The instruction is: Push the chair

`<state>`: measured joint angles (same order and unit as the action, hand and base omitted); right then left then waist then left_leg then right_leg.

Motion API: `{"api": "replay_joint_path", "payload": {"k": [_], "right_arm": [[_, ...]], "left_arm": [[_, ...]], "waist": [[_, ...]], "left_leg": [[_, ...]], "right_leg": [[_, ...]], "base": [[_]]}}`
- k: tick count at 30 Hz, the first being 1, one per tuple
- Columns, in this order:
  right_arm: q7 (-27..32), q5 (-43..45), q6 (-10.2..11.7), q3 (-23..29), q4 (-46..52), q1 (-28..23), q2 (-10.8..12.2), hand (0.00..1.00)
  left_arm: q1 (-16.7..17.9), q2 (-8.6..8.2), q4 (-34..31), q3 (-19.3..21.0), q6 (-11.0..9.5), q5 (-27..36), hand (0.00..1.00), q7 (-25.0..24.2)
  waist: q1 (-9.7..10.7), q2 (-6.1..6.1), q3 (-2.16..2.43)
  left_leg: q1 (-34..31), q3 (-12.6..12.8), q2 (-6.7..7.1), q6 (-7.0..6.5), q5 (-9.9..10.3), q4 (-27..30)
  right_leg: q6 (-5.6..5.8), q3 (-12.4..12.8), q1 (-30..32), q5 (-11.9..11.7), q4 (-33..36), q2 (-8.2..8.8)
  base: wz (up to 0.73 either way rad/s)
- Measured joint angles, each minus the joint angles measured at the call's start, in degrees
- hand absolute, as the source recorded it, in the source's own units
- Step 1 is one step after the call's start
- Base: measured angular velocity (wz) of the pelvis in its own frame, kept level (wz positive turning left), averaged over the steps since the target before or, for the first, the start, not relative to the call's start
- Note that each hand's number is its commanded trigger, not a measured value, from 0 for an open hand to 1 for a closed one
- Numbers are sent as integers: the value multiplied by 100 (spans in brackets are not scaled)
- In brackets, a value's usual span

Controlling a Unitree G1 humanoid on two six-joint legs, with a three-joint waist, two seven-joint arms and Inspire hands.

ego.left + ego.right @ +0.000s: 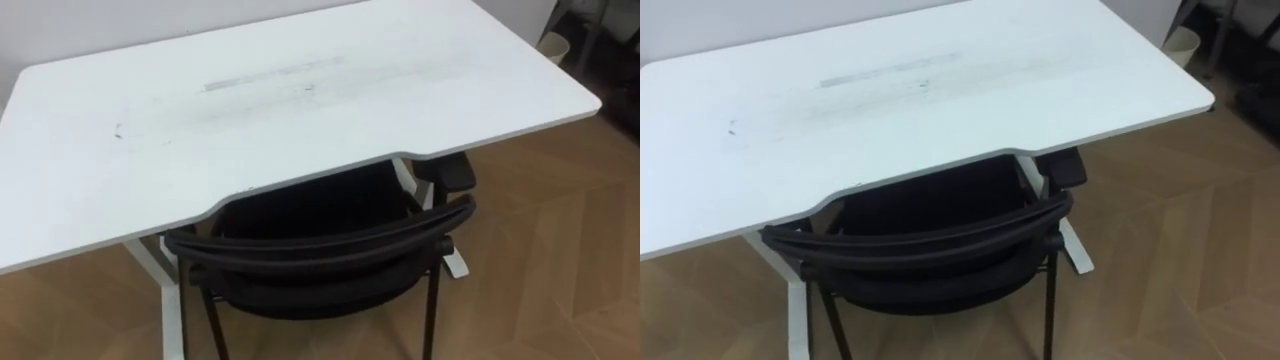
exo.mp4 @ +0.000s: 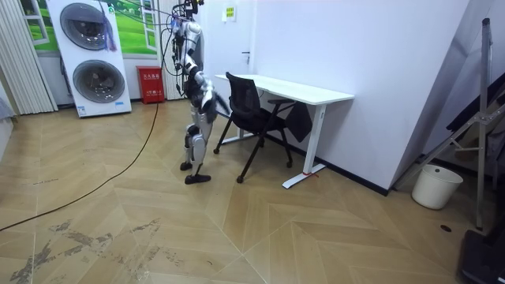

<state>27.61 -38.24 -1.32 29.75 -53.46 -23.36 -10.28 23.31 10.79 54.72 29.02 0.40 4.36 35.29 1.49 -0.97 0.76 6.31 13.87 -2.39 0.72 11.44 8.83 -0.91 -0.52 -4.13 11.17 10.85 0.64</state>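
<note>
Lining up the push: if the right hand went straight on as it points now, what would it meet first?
Most likely the chair, at its backrest. In the room view the right hand points toward it from behind with nothing between, though depth is unclear.

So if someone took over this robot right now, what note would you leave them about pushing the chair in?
Hands: in the room view the right hand is out toward the back of the black chair. Whether it touches, or is open or shut, cannot be told.
Things: the black chair is at the white desk, with its seat partly under the desk's edge and its backrest outside it. The robot stands right behind it.
Done: chair partly tucked in.
Left: probably push it further under.
</note>
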Motion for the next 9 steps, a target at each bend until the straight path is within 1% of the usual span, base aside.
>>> {"api": "replay_joint_path", "payload": {"k": [1, 2, 3, 4, 5, 6, 8, 9], "right_arm": [[-178, 2, -1, -102, -156, -14, 19, 0], [-537, 39, -8, -189, -481, -33, 72, 0], [-866, 43, -34, -347, -768, -19, 102, 0], [-1036, 56, -66, -422, -961, 24, 102, 0], [-1281, 60, -151, -567, -1313, 204, 102, 0], [-1382, 94, -216, -643, -1424, 259, 111, 0], [-1779, 491, -396, -921, -1699, 487, 138, 0], [-1867, 576, -410, -979, -1757, 561, 138, 0]], "left_arm": [[22, -44, 89, -3, 1, 2, 0, -88], [91, -106, 310, -3, 11, 7, 0, -285], [101, -136, 503, -62, 53, 76, 0, -504], [97, -140, 632, -138, 75, 121, 0, -615], [63, -161, 865, -287, 137, 150, 0, -841], [41, -186, 942, -357, 181, 155, 0, -956], [-44, -301, 1160, -689, 334, 139, 0, -1387], [-61, -323, 1194, -757, 366, 134, 0, -1499]], "waist": [[-2, 1, -1], [7, 2, -4], [10, -1, -8], [17, -2, -8], [14, -2, -8], [14, -4, -8], [52, 0, -12], [54, 2, -13]], "left_leg": [[9, 2, 0, -2, 11, 1], [21, 1, 4, -6, 21, -3], [37, -5, 6, -8, 39, -7], [42, -7, 2, -10, 61, -8], [52, -9, 2, -17, 91, 27], [54, -5, 4, -22, 101, 43], [97, 3, 13, -32, 102, 67], [108, 5, 15, -37, 105, 67]], "right_leg": [[1, 1, -9, 4, 0, 6], [5, -1, -31, 9, -3, 16], [11, 2, -80, 14, -13, 8], [18, -2, -94, 28, -21, 3], [27, -9, -111, 45, -8, 11], [29, -3, -113, 47, -7, 21], [43, 20, -115, 52, 8, 19], [46, 26, -121, 53, 10, 19]], "base": [[-9], [0], [0], [0], [0], [0], [-4], [-3]]}}
